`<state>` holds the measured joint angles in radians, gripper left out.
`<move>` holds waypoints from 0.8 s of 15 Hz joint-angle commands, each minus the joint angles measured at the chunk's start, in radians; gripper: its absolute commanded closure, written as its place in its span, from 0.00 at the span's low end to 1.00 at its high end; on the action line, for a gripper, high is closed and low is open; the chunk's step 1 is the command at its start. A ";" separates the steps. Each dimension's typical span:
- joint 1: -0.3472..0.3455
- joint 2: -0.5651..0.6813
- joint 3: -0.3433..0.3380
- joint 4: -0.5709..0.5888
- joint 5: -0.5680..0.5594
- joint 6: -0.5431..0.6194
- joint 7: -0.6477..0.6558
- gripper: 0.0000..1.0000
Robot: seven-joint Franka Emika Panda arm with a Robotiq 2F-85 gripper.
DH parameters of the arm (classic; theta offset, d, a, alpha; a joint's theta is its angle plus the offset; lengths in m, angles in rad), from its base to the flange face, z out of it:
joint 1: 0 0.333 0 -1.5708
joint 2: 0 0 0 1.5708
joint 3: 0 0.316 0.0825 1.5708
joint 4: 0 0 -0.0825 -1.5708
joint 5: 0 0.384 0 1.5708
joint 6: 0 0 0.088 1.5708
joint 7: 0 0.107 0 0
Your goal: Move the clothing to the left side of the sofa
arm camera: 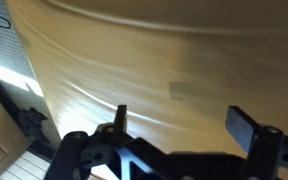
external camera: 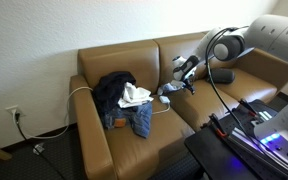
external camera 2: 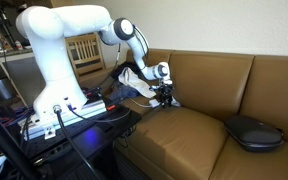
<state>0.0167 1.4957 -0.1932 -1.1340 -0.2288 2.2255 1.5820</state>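
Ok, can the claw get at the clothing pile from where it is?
Probably yes: the claw is open above bare sofa leather close beside the clothing, with nothing visibly blocking the way.

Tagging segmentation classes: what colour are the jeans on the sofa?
Blue denim; the jeans show best in an exterior view.

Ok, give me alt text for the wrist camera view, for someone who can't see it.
The open gripper, its two black fingers spread apart with nothing between them, hangs close over the smooth surface of a tan leather sofa, which fills nearly the whole frame.
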 commanded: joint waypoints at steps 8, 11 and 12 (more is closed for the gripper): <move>-0.160 -0.001 0.186 0.065 0.347 0.024 -0.131 0.00; -0.183 -0.001 0.216 0.073 0.448 0.072 -0.189 0.00; -0.189 -0.001 0.220 0.074 0.475 0.087 -0.201 0.00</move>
<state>-0.1341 1.4944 -0.0091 -1.0651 0.1737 2.2703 1.4477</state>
